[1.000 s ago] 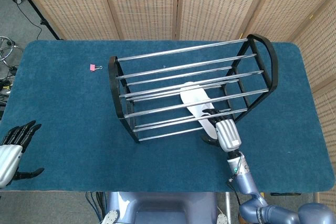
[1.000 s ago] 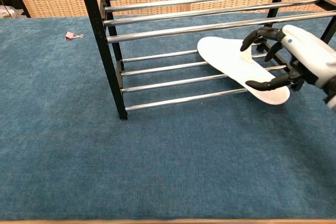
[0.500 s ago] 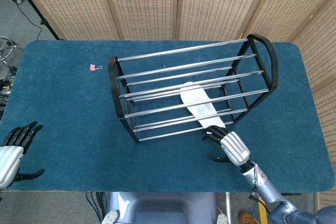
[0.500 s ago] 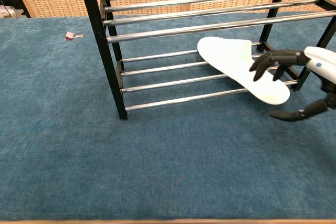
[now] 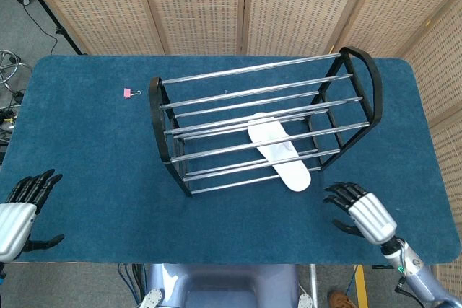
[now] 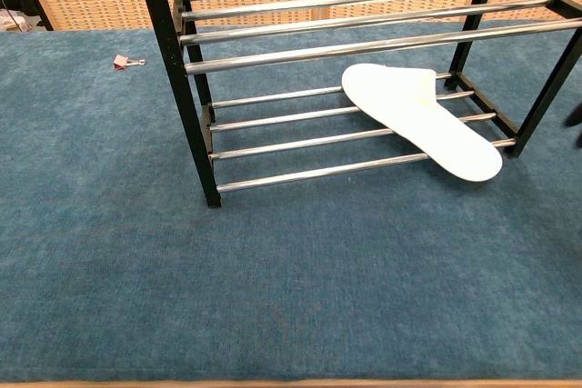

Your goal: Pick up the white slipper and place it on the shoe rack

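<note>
the right hand (image 5: 359, 210) has let go of the flat white slipper (image 5: 278, 151) and pulled back toward the front right corner of the blue-carpeted table (image 5: 86, 135); a second ago its dark fingers were curled over the slipper's heel end, half a second ago they were already off it. now it hovers well apart from the slipper, fingers spread and holding nothing, and the chest view shows only a dark sliver of it at the right edge.

the slipper lies across the lower rails of the black-framed shoe rack with chrome bars (image 5: 216, 99), toe end inside, heel end jutting out past the front rail toward the table's front edge (image 6: 414, 115). it has not shifted since release, so the placing looks done, though the overhang leaves it less than fully seated.

the left hand (image 5: 18, 210) rests near the front left corner, fingers spread and empty, barely moved. a small pink binder clip (image 5: 130, 92) sits near the back left of the table.
</note>
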Robot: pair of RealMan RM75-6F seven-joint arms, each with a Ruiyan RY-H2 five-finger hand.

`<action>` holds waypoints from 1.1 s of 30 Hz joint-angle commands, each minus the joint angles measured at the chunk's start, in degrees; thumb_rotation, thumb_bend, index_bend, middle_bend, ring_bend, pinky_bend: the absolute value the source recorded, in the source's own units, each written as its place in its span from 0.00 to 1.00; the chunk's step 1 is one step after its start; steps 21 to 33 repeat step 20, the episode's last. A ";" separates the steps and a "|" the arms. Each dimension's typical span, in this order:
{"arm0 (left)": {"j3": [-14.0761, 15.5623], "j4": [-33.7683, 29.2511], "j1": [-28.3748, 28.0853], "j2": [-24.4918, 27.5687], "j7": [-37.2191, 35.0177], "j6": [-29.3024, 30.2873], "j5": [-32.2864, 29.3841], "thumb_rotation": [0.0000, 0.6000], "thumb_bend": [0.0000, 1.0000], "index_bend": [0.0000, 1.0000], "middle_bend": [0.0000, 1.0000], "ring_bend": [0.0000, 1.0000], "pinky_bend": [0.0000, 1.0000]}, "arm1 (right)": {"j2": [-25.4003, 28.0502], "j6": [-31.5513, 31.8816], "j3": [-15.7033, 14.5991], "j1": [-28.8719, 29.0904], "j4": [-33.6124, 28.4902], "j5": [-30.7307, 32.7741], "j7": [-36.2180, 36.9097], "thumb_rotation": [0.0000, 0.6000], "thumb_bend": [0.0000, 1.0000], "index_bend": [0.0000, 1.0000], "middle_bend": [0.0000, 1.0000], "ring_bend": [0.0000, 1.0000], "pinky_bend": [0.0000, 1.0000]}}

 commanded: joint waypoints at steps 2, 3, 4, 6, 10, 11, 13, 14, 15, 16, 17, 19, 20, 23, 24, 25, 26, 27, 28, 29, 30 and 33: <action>0.40 -0.08 0.28 -0.25 0.78 0.32 1.10 1.00 0.00 0.00 0.00 0.00 0.00 | 5.09 3.10 2.59 -6.71 -8.85 5.95 -4.54 1.00 0.14 0.25 0.17 0.16 0.15; 0.48 0.00 0.33 -0.27 0.84 0.45 1.50 1.00 0.00 0.00 0.00 0.00 0.00 | 6.30 2.88 2.74 -7.47 -11.19 6.82 -5.30 1.00 0.09 0.21 0.12 0.11 0.12; 0.55 0.10 0.40 -0.29 0.84 0.63 1.96 1.00 0.00 0.00 0.00 0.00 0.00 | 7.63 2.80 2.88 -8.22 -13.80 7.59 -6.22 1.00 0.04 0.16 0.07 0.05 0.10; 0.71 0.34 0.61 -0.29 0.92 1.11 2.87 1.00 0.00 0.00 0.00 0.00 0.00 | 10.90 2.71 3.29 -9.74 -20.25 9.28 -8.80 1.00 0.00 0.10 0.02 0.01 0.07; 0.55 0.92 1.21 -0.69 2.23 2.76 3.95 1.00 0.00 0.00 0.00 0.00 0.00 | 17.07 1.81 3.88 -11.44 -32.59 11.41 -13.95 1.00 0.00 0.02 0.00 0.00 0.01; 0.48 1.01 1.33 -0.82 2.50 3.12 4.08 1.00 0.00 0.00 0.00 0.00 0.00 | 17.90 1.65 3.97 -11.61 -34.25 11.68 -14.69 1.00 0.00 0.01 0.00 0.00 0.01; 0.27 1.24 1.62 -1.16 3.10 3.99 4.37 1.00 0.00 0.00 0.00 0.00 0.00 | 19.77 1.04 4.11 -11.91 -38.00 12.21 -16.19 1.00 0.00 0.00 0.00 0.00 0.00; 0.04 1.49 1.85 -1.37 3.59 4.78 4.58 1.00 0.00 0.00 0.00 0.00 0.00 | 20.92 0.61 4.20 -12.07 -40.26 12.60 -16.94 1.00 0.00 0.00 0.00 0.00 0.00; -0.09 1.72 2.07 -1.65 4.01 5.38 4.76 1.00 0.00 0.00 0.00 0.00 0.00 | 21.91 0.09 4.25 -12.13 -42.09 12.83 -17.58 1.00 0.00 0.00 0.00 0.00 0.00; -0.27 1.96 2.29 -1.91 4.43 6.06 4.93 1.00 0.00 0.00 0.00 0.00 0.00 | 22.69 -0.27 4.39 -12.18 -43.54 12.98 -17.96 1.00 0.00 0.00 0.00 0.00 0.00; -0.50 2.29 2.56 -2.27 4.90 6.91 5.21 1.00 0.00 0.00 0.00 0.00 0.00 | 23.44 -0.61 4.68 -12.28 -44.93 13.23 -18.30 1.00 0.00 0.00 0.00 0.00 0.00; -0.87 2.87 2.92 -2.92 5.43 8.15 5.67 1.00 0.00 0.00 0.00 0.00 0.00 | 24.61 -1.46 4.98 -12.28 -46.27 13.31 -19.17 1.00 0.00 0.00 0.00 0.00 0.00; -1.03 3.13 3.03 -3.16 5.52 8.64 5.94 1.00 0.00 0.00 0.00 0.00 0.00 | 25.01 -1.40 5.39 -12.41 -46.63 13.61 -19.86 1.00 0.00 0.00 0.00 0.00 0.00; -1.03 3.13 3.03 -3.16 5.52 8.64 5.94 1.00 0.00 0.00 0.00 0.00 0.00 | 25.01 -1.40 5.39 -12.41 -46.63 13.61 -19.86 1.00 0.00 0.00 0.00 0.00 0.00; -1.03 3.13 3.03 -3.16 5.52 8.64 5.94 1.00 0.00 0.00 0.00 0.00 0.00 | 25.01 -1.40 5.39 -12.41 -46.63 13.61 -19.86 1.00 0.00 0.00 0.00 0.00 0.00; -1.03 3.13 3.03 -3.16 5.52 8.64 5.94 1.00 0.00 0.00 0.00 0.00 0.00 | 25.01 -1.40 5.39 -12.41 -46.63 13.61 -19.86 1.00 0.00 0.00 0.00 0.00 0.00; -1.03 3.13 3.03 -3.16 5.52 8.64 5.94 1.00 0.00 0.00 0.00 0.00 0.00 | 25.01 -1.40 5.39 -12.41 -46.63 13.61 -19.86 1.00 0.00 0.00 0.00 0.00 0.00; -1.03 3.13 3.03 -3.16 5.52 8.64 5.94 1.00 0.00 0.00 0.00 0.00 0.00 | 25.01 -1.40 5.39 -12.41 -46.63 13.61 -19.86 1.00 0.00 0.00 0.00 0.00 0.00; -1.03 3.13 3.03 -3.16 5.52 8.64 5.94 1.00 0.00 0.00 0.00 0.00 0.00 | 25.01 -1.40 5.39 -12.41 -46.63 13.61 -19.86 1.00 0.00 0.00 0.00 0.00 0.00; -1.03 3.13 3.03 -3.16 5.52 8.64 5.94 1.00 0.00 0.00 0.00 0.00 0.00 | 25.01 -1.40 5.39 -12.41 -46.63 13.61 -19.86 1.00 0.00 0.00 0.00 0.00 0.00; -1.03 3.13 3.03 -3.16 5.52 8.64 5.94 1.00 0.00 0.00 0.00 0.00 0.00 | 25.01 -1.40 5.39 -12.41 -46.63 13.61 -19.86 1.00 0.00 0.00 0.00 0.00 0.00; -1.03 3.13 3.03 -3.16 5.52 8.64 5.94 1.00 0.00 0.00 0.00 0.00 0.00 | 25.01 -1.40 5.39 -12.41 -46.63 13.61 -19.86 1.00 0.00 0.00 0.00 0.00 0.00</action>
